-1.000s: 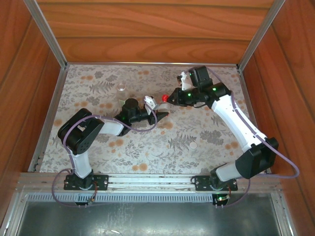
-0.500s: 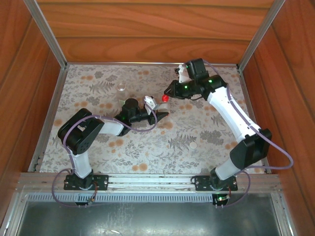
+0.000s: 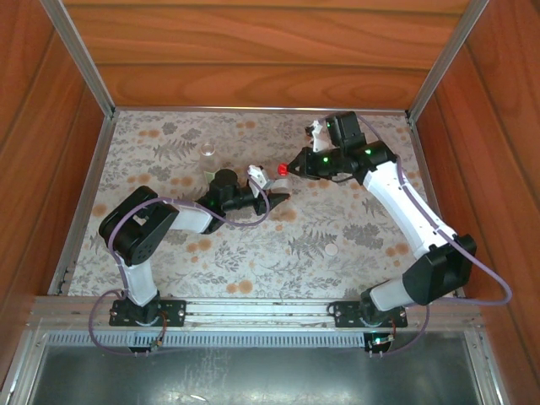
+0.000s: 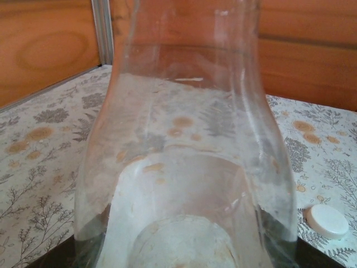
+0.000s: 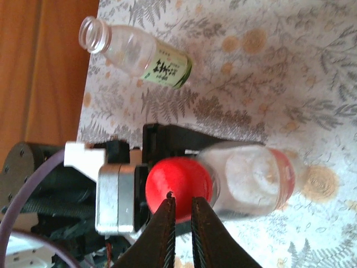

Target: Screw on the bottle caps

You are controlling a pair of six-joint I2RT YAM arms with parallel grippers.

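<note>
My left gripper (image 3: 270, 192) is shut on the clear bottle with the pinkish-red label (image 5: 251, 178), holding it upright; its clear wall (image 4: 184, 139) is close in front of the left wrist camera. The red cap (image 3: 282, 170) sits on that bottle's mouth. My right gripper (image 5: 181, 202) hangs just over the red cap (image 5: 178, 181), its fingers drawn together to a thin slit with nothing between them. The green-and-white labelled bottle (image 5: 139, 56) stands upright, mouth uncovered, at the back left (image 3: 208, 152). The white cap (image 3: 332, 250) lies flat on the tabletop (image 4: 328, 221).
The flower-printed tabletop (image 3: 253, 245) is walled by wood panels on three sides, with metal rails (image 3: 84, 63) at the back corners. Both arm bases are bolted to the near rail (image 3: 253, 310).
The right arm swung toward the back left and came back, its fingertips staying by the red cap. The left arm, its bottle and the cap have not moved.
</note>
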